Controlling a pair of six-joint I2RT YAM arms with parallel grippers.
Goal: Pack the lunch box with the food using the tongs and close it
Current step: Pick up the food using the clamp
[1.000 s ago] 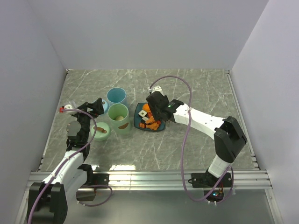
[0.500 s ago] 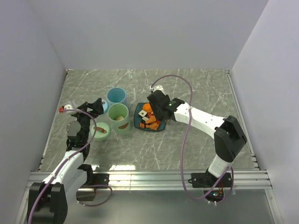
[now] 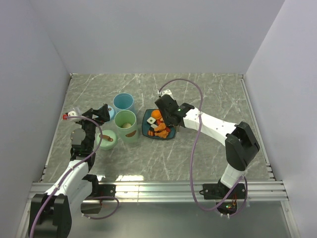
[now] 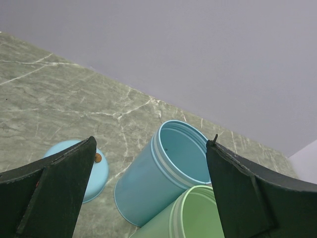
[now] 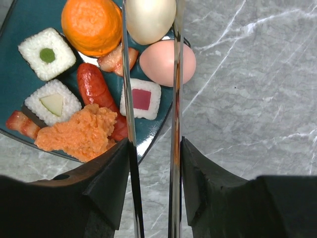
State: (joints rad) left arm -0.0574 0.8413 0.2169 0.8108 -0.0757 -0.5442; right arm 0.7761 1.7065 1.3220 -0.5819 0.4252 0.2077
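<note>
Teal plate (image 5: pixel 25 20): most food unpacked here.
Tongs (image 5: pixel 175 124): clamped in right gripper (image 5: pixel 154 159), tips astride beige egg (image 5: pixel 149 17) at plate's edge.
Left gripper (image 4: pixel 151 148): jaws wide, empty.
Green tub (image 3: pixel 126 127): beside plate, unlidded.

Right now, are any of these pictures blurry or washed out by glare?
Top view: even, soft light, with a pale glare patch on the table near its front edge. Right wrist view: the food is sharp, the tongs mirror its colours, and the plate rim glints. Left wrist view: the blue cup is clear; the dark fingers show almost no detail.
</note>
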